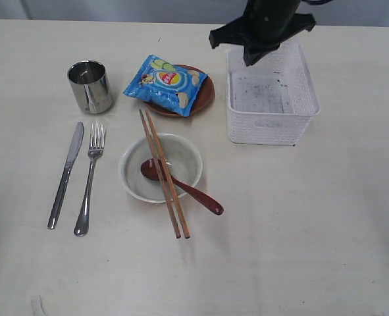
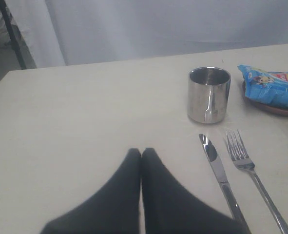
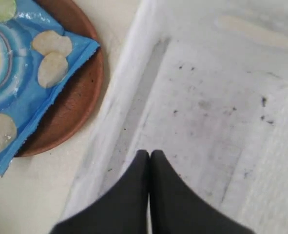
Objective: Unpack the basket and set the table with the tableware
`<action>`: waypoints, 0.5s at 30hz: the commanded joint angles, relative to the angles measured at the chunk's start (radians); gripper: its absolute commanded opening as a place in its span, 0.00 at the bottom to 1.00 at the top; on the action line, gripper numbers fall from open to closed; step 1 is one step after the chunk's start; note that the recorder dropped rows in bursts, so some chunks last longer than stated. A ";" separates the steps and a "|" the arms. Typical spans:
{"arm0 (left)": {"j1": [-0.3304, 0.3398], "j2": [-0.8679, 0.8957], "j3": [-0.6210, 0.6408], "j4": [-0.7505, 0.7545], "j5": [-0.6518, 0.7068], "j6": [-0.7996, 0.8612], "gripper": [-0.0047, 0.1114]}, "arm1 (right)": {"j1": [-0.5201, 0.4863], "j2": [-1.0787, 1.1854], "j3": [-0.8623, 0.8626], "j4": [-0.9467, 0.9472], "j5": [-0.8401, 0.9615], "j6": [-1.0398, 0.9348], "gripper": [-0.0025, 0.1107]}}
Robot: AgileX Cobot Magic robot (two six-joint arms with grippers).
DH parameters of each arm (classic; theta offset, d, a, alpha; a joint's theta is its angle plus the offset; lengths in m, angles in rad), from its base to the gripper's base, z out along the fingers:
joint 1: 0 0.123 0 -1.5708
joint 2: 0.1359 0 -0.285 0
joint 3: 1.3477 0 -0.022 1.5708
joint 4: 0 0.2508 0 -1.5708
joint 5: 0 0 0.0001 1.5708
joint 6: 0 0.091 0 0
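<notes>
Tableware [image 1: 181, 161] lay on the table [image 1: 299, 217], beside the basket [image 1: 270, 125]. Right gripper [image 3: 149, 156] hung over the basket, jaws pressed together on nothing; left gripper [image 2: 141, 152], likewise closed and empty, hovered well away from the knife [image 2: 216, 163].

No wording is being made out with certainty in any of the three views; the only printed matter is being carried by the blue chip bag [image 1: 166, 83], which is lying on the round brown plate [image 1: 207, 95] at the far middle of the table [image 1: 299, 230]; a round yellow emblem [image 1: 171, 78] crossed by a red band is being shown on the bag's face; whatever lettering is being borne by that band is blurred past reading; pale chip slices are being pictured around it; in the right wrist view only an edge of the emblem is being caught; in the left wrist view the print is too small to be read.
</notes>
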 commanded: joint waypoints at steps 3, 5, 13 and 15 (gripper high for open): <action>-0.006 -0.002 0.002 0.000 -0.001 -0.002 0.04 | 0.009 -0.213 0.039 -0.006 -0.026 0.025 0.02; -0.006 -0.002 0.002 0.000 -0.001 -0.002 0.04 | 0.021 -0.297 0.124 -0.006 -0.119 0.053 0.02; -0.006 -0.002 0.002 0.000 -0.001 -0.002 0.04 | 0.092 -0.667 0.611 -0.017 -0.526 0.080 0.02; -0.006 -0.002 0.002 0.000 -0.001 -0.002 0.04 | 0.092 -0.745 0.677 0.003 -0.536 0.080 0.02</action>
